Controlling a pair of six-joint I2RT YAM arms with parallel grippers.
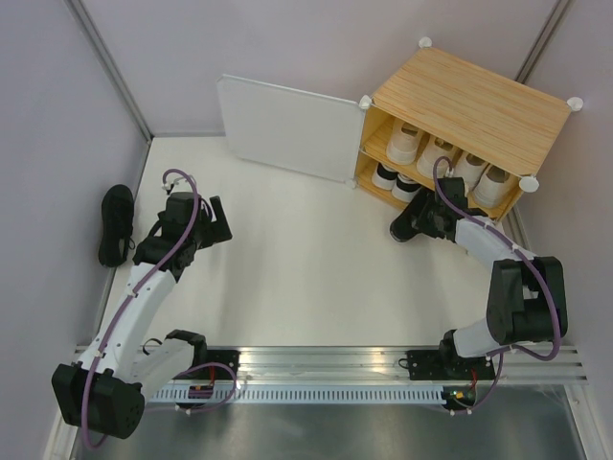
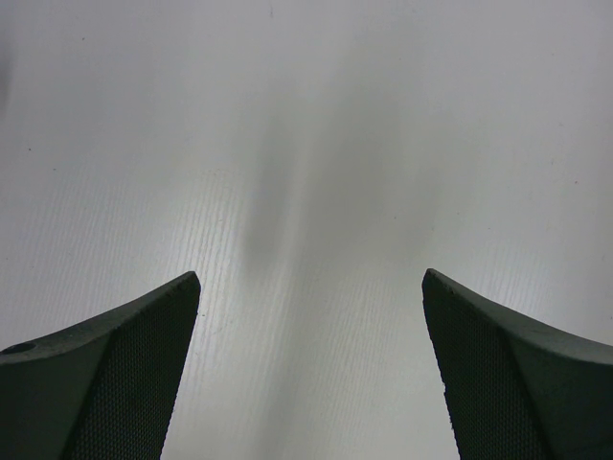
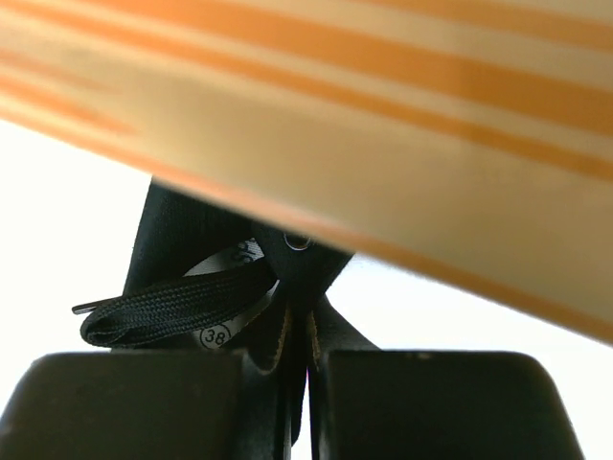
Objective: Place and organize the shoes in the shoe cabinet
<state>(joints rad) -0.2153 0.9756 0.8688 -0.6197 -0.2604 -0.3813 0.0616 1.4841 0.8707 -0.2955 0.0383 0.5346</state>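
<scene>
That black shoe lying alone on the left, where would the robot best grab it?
Probably by the thin rim of its opening, from straight above, with the open left gripper, which is nearer. The black shoe lies on the table with nothing over it, and a thin edge suits a pinch better than the wide body.
</scene>
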